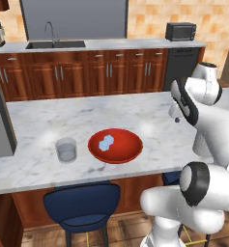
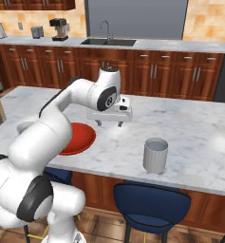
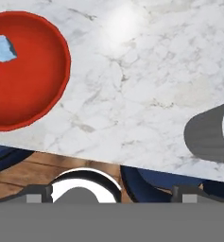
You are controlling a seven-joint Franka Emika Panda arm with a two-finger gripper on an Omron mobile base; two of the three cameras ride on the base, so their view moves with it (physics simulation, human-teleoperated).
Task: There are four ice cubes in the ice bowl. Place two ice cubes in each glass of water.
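Observation:
The red ice bowl (image 1: 125, 150) sits on the marble island with pale-blue ice cubes (image 1: 106, 143) clustered inside it. A clear glass of water (image 1: 66, 149) stands just left of the bowl. The ribbed grey glass (image 2: 155, 155) stands near the island's front edge, to the right. My gripper (image 2: 109, 123) hovers open above bare counter between the bowl (image 2: 78, 137) and the ribbed glass, with nothing between its fingers. In the hand view the bowl (image 3: 33, 80) with its ice cubes (image 3: 2, 48) lies at the upper left and the ribbed glass (image 3: 208, 134) at the right edge.
Blue stools (image 1: 82, 202) (image 2: 152, 201) stand under the island's front edge. The back counter carries a sink (image 1: 55, 44), a microwave (image 1: 180, 31) and a coffee machine (image 2: 60, 28). A grey appliance side (image 1: 0, 125) borders the island at the left.

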